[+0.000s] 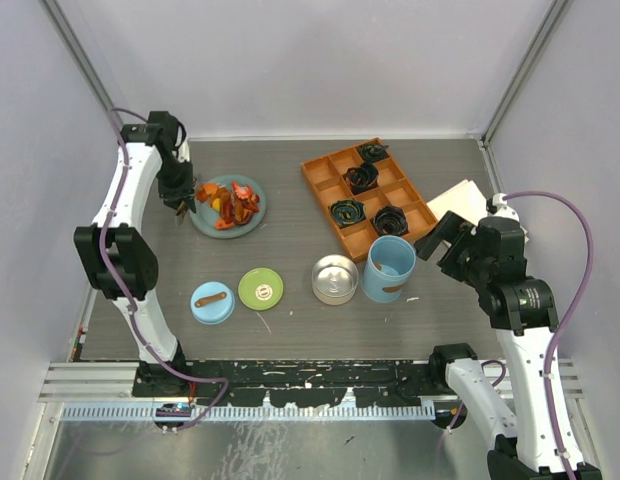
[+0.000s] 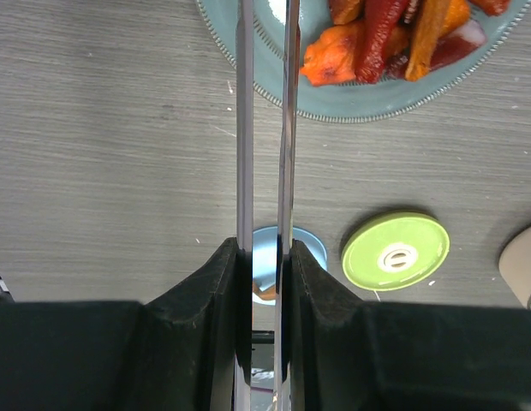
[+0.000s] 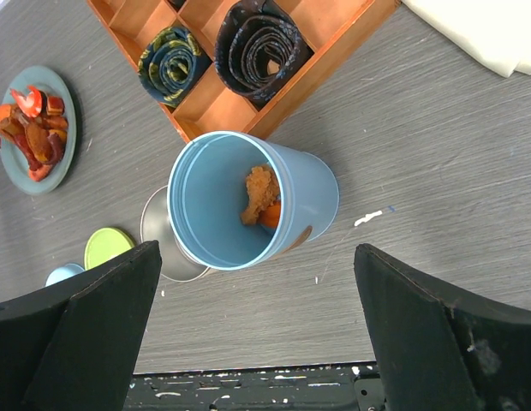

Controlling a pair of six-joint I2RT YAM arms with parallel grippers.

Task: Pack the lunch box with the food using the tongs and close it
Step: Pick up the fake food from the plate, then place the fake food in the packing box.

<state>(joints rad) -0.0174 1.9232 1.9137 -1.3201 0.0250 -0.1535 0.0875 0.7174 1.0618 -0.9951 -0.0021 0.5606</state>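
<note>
Tongs [image 2: 244, 128] pinched in the left gripper [image 2: 264, 253], reaching over the plate [image 2: 334, 107] of food [image 2: 377, 38] toward the table's [image 1: 290, 240] far left corner, mid-packing, next needing a squeeze on one chunk; right gripper [image 3: 255, 248] spread wide above the blue cylinder [image 3: 248, 201].

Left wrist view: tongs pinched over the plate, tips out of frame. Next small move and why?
Probably a short straight lift. The left gripper is clamped on the slim grey metal tongs, arms nearly parallel above the flat teal plate, just beside the orange and red food chunks; the tips are cut off, so a catch can't be confirmed. The light-blue cylinder stands open.
</note>
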